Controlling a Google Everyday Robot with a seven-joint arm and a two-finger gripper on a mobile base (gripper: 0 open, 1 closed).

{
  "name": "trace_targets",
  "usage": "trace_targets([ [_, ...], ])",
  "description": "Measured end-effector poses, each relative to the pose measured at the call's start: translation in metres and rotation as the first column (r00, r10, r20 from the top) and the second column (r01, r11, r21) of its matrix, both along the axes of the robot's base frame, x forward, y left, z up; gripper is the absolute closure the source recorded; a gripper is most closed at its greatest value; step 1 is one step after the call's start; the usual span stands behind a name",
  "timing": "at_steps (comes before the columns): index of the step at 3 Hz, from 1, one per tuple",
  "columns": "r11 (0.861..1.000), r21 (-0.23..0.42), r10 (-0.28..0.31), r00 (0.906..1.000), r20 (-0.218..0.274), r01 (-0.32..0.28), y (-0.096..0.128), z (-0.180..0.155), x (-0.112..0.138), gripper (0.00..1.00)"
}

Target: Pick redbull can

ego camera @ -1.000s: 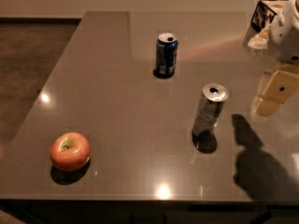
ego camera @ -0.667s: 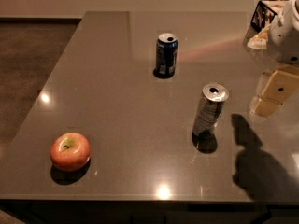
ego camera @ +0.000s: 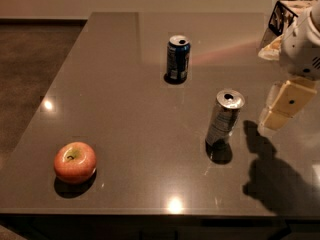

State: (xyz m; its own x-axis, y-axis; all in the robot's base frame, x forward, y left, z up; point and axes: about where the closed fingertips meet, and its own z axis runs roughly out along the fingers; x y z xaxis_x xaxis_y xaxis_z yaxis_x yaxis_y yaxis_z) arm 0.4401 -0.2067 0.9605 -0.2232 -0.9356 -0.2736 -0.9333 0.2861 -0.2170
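The redbull can [ego camera: 223, 118], tall, slim and silver-grey with a shiny top, stands upright on the dark table [ego camera: 125, 114], right of the middle. My gripper [ego camera: 281, 109], cream-coloured below a white wrist, hangs above the table at the right edge of the view. It is to the right of the can, apart from it and holding nothing. Its shadow falls on the table below it.
A shorter dark blue can [ego camera: 177, 59] stands farther back, left of the redbull can. A red apple [ego camera: 75, 162] lies near the front left corner. A small box [ego camera: 281, 17] sits at the back right behind my arm. The table's left edge drops to a brown floor.
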Motion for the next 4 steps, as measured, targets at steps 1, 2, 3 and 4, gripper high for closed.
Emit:
trace_targets([
  [1,0.999,0.039,0.004,0.9999,-0.016,-0.004,0.005,-0.012,-0.002,0.0],
  [2,0.996,0.084,0.021,0.9994,-0.029,-0.018,0.016,-0.025,-0.006,0.0],
  [3,0.99,0.135,0.051,0.998,-0.037,-0.046,0.034,-0.037,-0.005,0.0],
  [4,0.98,0.186,0.084,0.9957,-0.039,-0.076,0.054,-0.045,0.001,0.0],
])
